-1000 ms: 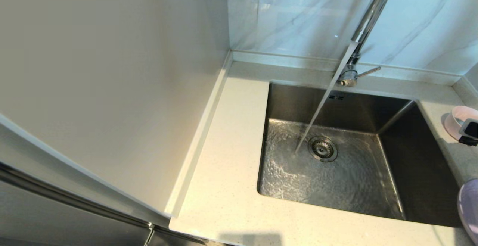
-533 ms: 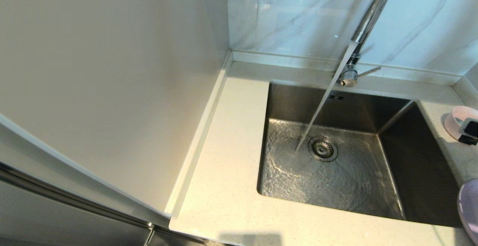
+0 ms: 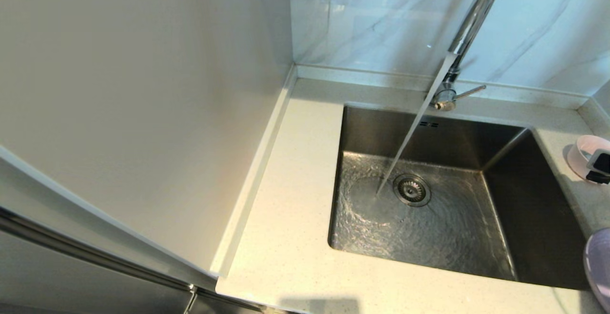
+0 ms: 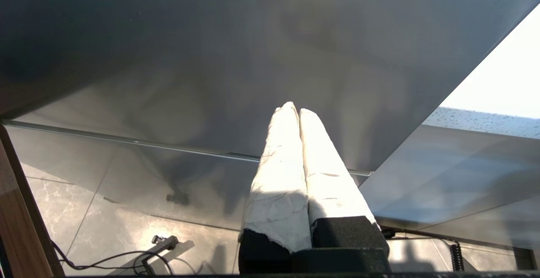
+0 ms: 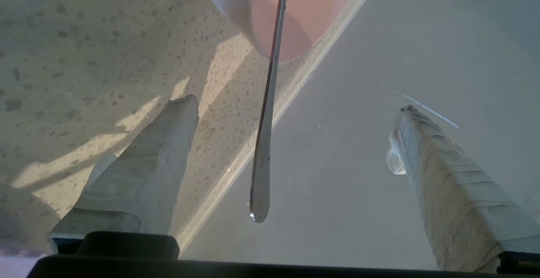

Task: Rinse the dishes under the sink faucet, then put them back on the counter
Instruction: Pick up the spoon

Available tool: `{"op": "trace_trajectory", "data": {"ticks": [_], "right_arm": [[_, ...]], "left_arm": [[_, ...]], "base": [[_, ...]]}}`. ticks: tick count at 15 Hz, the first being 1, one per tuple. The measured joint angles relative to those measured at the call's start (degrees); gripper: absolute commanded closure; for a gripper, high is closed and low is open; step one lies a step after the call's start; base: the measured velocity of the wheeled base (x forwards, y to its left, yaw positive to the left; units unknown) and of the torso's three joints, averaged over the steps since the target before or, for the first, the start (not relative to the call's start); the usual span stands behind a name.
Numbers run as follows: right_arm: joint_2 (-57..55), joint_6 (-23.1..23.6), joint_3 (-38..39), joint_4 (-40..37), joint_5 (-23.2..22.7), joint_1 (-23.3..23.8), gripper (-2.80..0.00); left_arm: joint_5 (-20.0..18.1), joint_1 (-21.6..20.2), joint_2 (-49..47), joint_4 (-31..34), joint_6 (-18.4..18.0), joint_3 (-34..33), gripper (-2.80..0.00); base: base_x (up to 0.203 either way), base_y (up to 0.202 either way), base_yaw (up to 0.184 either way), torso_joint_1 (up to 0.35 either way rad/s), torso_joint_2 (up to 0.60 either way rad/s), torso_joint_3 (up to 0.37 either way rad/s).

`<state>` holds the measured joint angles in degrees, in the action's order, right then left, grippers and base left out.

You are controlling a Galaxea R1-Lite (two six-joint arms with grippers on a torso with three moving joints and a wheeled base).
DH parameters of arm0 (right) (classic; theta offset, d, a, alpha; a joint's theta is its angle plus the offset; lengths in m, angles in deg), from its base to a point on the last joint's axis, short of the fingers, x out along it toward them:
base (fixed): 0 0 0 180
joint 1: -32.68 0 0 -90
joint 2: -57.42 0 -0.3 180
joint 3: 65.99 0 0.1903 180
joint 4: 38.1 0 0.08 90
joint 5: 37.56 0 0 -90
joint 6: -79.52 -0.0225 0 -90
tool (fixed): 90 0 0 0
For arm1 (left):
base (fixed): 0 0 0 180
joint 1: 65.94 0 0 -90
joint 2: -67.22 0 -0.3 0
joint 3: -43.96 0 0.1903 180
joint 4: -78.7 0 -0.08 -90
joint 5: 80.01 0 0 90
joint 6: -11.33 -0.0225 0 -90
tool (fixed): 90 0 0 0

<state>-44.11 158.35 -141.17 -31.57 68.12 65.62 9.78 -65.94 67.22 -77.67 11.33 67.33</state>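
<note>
Head view, nearest first: the cream speckled tabletop (image 3: 286, 238) runs along the front of the stainless-steel sink (image 3: 533, 199) and up its left side. At the sink's front right corner, the pale lilac plate (image 3: 598, 266) sits on the tabletop, cut off by the picture's edge. Inside the sink, rippling water covers the floor around the round drain strainer (image 3: 411, 190), and the stream lands just left of that strainer. Right of the sink, about level with its middle, the pale-pink bowl (image 3: 585, 154) stands on the tabletop, with a dark part of the right arm against its right rim. Behind the sink the chrome gooseneck faucet (image 3: 469, 23) rises from the tabletop's back strip, its thin lever (image 3: 469, 92) pointing right, and the two overflow slots (image 3: 429, 124) show in the sink's back wall just below it. The white grey-veined marble wall (image 3: 381, 14) stands behind everything.

In the right wrist view the right claw (image 5: 295, 105) is spread wide and holds nothing; the slim silver spoon (image 5: 266, 122) lies between its fingers, touching neither, its handle reaching out of the bowl (image 5: 295, 12) past the tabletop's (image 5: 84, 37) edge.

In the left wrist view the left claw (image 4: 294, 108) is parked away from the sink, down beside a grey panel (image 4: 211, 58), its white-wrapped fingers (image 4: 278, 164) pressed together on nothing
</note>
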Motion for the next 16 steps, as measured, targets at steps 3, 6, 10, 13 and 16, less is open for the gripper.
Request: {"op": "trace_trajectory", "data": {"ticks": [3, 6, 10, 13, 16], "right_arm": [[0.0, 0.0, 0.0, 0.0, 0.1, 0.0, -2.8], [-0.1, 0.0, -0.1, 0.0, 0.2, 0.0, -2.8], [-0.1, 0.0, 0.0, 0.0, 1.2, 0.0, -2.8], [-0.1, 0.0, 0.0, 0.0, 1.4, 0.0, 0.0], [-0.1, 0.0, 0.2, 0.0, 1.4, 0.0, 0.0]], "left_arm": [[0.0, 0.0, 0.0, 0.0, 0.0, 0.0, 0.0], [0.0, 0.0, 0.0, 0.0, 0.0, 0.0, 0.0], [0.0, 0.0, 0.0, 0.0, 0.0, 0.0, 0.0], [0.0, 0.0, 0.0, 0.0, 0.0, 0.0, 0.0], [0.0, 0.0, 0.0, 0.0, 0.0, 0.0, 0.0]], "base": [[0.0, 0.0, 0.0, 0.0, 0.0, 0.0], [0.0, 0.0, 0.0, 0.0, 0.0, 0.0], [0.0, 0.0, 0.0, 0.0, 0.0, 0.0], [0.0, 0.0, 0.0, 0.0, 0.0, 0.0], [0.0, 0.0, 0.0, 0.0, 0.0, 0.0]]}}
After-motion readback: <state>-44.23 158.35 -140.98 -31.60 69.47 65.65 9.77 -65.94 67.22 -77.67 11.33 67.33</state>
